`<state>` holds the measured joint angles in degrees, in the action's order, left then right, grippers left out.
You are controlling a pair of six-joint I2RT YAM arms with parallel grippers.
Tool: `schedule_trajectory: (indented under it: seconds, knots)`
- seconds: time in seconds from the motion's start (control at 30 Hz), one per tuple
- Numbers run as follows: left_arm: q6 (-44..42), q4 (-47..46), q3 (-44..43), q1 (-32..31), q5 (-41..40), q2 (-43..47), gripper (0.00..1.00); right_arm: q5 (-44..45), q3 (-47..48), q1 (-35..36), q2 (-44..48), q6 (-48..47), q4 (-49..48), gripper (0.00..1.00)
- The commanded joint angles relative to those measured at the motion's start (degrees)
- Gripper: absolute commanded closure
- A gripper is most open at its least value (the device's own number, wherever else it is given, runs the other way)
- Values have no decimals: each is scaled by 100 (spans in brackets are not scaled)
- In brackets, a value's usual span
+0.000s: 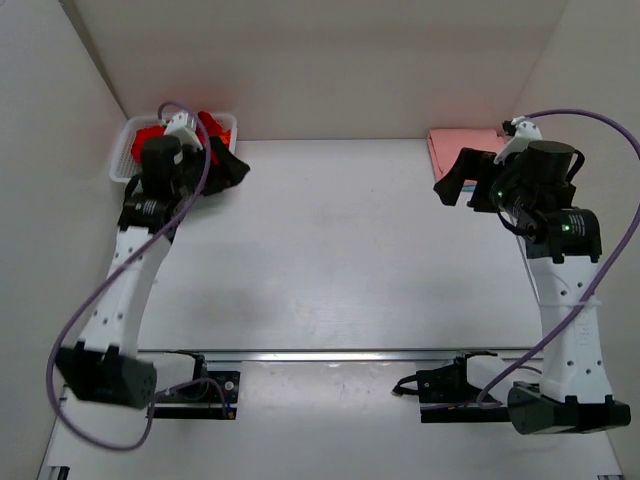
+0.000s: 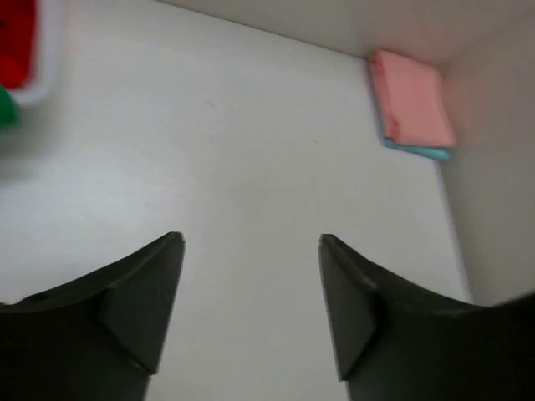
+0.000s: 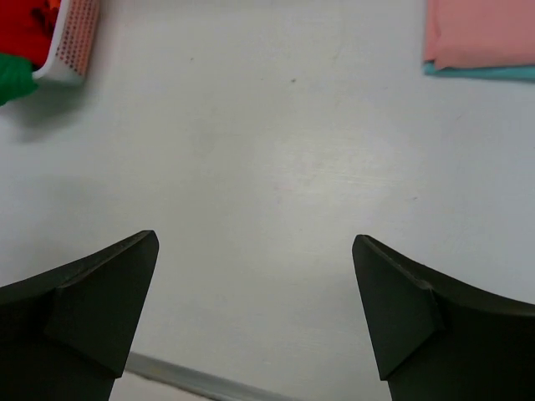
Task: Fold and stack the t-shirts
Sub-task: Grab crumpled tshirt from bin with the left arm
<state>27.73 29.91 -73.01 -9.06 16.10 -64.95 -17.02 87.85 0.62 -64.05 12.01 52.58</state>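
A folded salmon pink t-shirt (image 1: 460, 150) lies at the far right corner on top of a folded light blue t-shirt (image 2: 418, 151). The pair also shows in the right wrist view, pink (image 3: 481, 33) over blue (image 3: 476, 72). A red t-shirt (image 1: 212, 124) sits in the white basket (image 1: 122, 152) at the far left. A green t-shirt (image 3: 12, 79) hangs out at the basket's side. My left gripper (image 1: 236, 168) is open and empty beside the basket. My right gripper (image 1: 452, 184) is open and empty, just in front of the folded stack. The orange t-shirt is mostly hidden.
White walls close in the table at the back and both sides. The basket's corner (image 2: 46, 58) shows at the left wrist view's upper left. A metal rail (image 1: 340, 354) runs along the near edge by the arm bases.
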Motion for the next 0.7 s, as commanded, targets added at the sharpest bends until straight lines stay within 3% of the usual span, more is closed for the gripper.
schedule_trajectory:
  seconds: [0.0,0.03,0.13,0.2,0.27,0.3,0.37,0.43,0.47,0.53,0.6,0.63,0.67]
  knots:
    - [-382,-337,-842,264,-1221,-1264,30,1102,39,140,252,-401,-134,1]
    - [-408,-172,-1272,256,-1528,-1701,52,1104,4,79,253,-419,-55,1]
    - [-435,198,-2432,492,-2014,-2732,76,936,-295,-27,349,-516,51,1]
    - [-278,741,-3101,869,-2101,-3451,67,700,-706,-210,411,-543,25,1]
    - [-198,1103,-3876,1169,-2381,-3980,63,596,-988,-238,420,-542,86,10]
    - [-189,1409,-4479,1239,-2566,-4356,66,455,-1007,-273,333,-490,86,16]
    - [-110,1955,-5475,1415,-2551,-4918,77,-307,-806,-360,34,-219,497,100]
    - [39,2421,-6467,1643,-2280,-5491,71,-1157,-402,-379,-457,134,962,100]
    - [75,2432,-6515,1705,-2226,-5546,69,-1573,-383,-292,-572,170,1182,99]
    - [250,2213,-6123,1898,-1936,-5573,69,-1805,-435,51,-714,354,1282,100]
    - [338,1836,-5620,1969,-1751,-5511,60,-2129,-1064,402,-486,748,478,99]
    - [365,1669,-5445,2013,-1768,-5528,52,-2165,-1008,430,-477,707,534,74]
    - [365,1632,-5417,1996,-1785,-5563,46,-2044,-859,308,-511,680,761,42]
